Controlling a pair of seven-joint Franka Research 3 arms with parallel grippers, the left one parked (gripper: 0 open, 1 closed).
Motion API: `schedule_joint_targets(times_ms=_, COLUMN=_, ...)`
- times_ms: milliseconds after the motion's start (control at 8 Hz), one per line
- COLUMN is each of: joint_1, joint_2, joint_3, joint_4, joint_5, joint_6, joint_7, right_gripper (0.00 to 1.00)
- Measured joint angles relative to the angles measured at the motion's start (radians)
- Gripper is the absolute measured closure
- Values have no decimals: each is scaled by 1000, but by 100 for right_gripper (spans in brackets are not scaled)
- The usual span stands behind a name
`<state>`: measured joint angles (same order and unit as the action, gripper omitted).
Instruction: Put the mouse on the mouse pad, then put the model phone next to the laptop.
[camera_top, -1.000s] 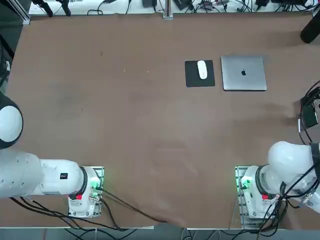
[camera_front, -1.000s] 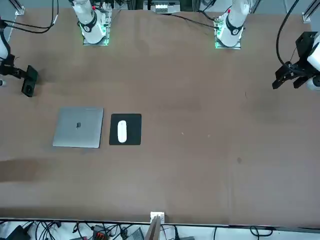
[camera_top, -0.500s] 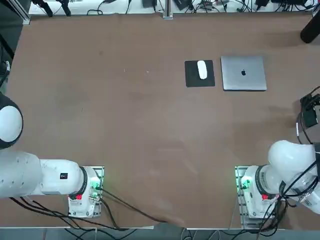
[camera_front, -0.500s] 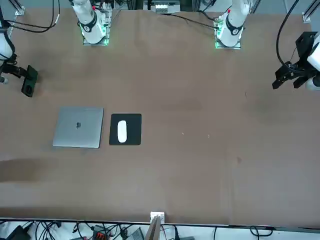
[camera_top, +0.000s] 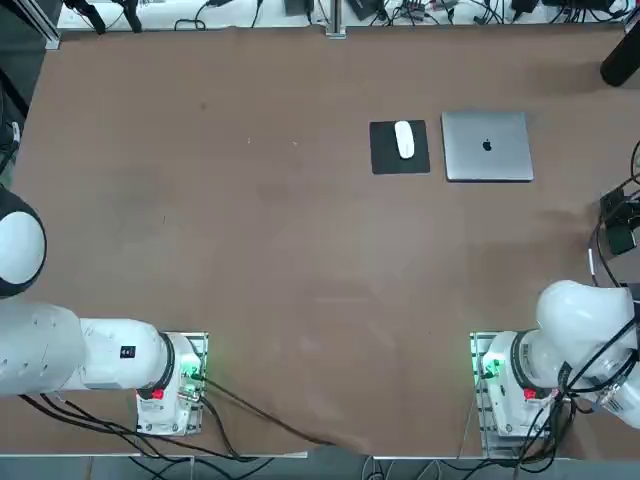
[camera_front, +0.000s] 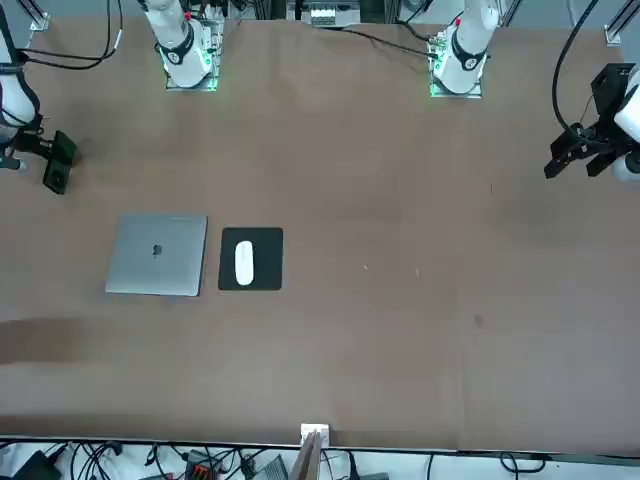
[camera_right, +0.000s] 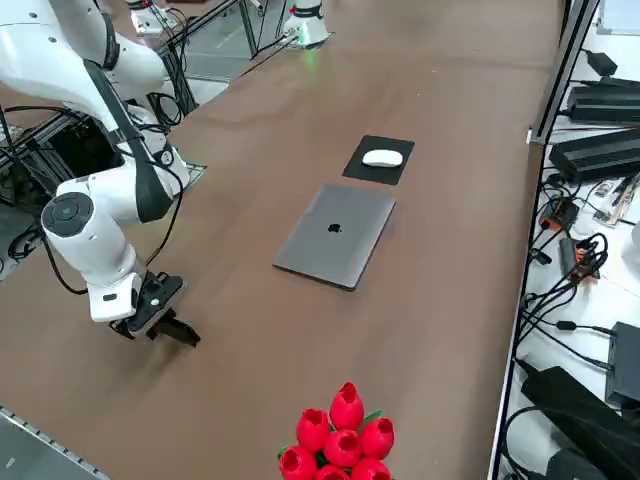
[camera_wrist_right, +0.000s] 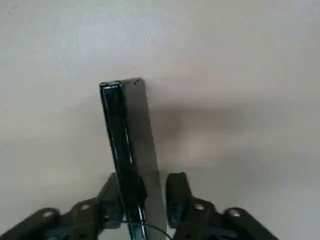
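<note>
Model phone (camera_wrist_right: 127, 150) stands on edge between the fingers (camera_wrist_right: 177, 192) of my right end effector (camera_wrist_right: 142, 195), which are clamped on its two faces, low over the brown surface (camera_top: 250, 220) and well apart from the laptop (camera_top: 487, 146), toward the surface's right edge. Mouse (camera_top: 404, 139) lies on the mouse pad (camera_top: 385, 158), just beside the laptop.
</note>
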<state>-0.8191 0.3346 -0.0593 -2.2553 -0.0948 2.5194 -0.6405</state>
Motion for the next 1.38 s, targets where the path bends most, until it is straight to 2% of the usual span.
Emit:
schedule_joint_targets(times_ms=125, joint_1=0, joint_2=-4, joint_3=5, joint_4=2, joint_5=0, joint_6=4, joint_7=0, right_gripper=80)
schedule_joint_targets(times_ms=375, joint_1=1, joint_2=-14, joint_3=40, joint_4=14, joint_5=0, joint_6=-5, joint_7=2, right_gripper=83)
schedule_joint_targets(times_ms=500, joint_1=1, joint_2=-17, joint_3=82, joint_4=45, joint_5=0, joint_6=-50, joint_7=3, right_gripper=83)
schedule_joint_targets(times_ms=625, joint_1=2, joint_2=-16, joint_3=145, joint_4=105, joint_5=20, joint_6=-144, joint_7=4, right_gripper=83)
schedule_joint_targets(times_ms=875, joint_1=9, joint_2=19, joint_3=268, joint_4=253, joint_5=151, joint_6=-345, joint_7=6, right_gripper=83)
schedule_joint_targets(times_ms=1000, joint_1=12, joint_2=71, joint_3=302, joint_4=333, joint_5=191, joint_6=-413, joint_7=6, right_gripper=83)
schedule_joint_targets(times_ms=1125, joint_1=12, joint_2=146, joint_3=316, joint_4=422, joint_5=223, joint_6=-483, joint_7=6, right_gripper=83)
schedule_joint_targets(times_ms=1375, joint_1=11, joint_2=317, joint_3=322, joint_4=609, joint_5=301, joint_6=-604, joint_7=0, right_gripper=83)
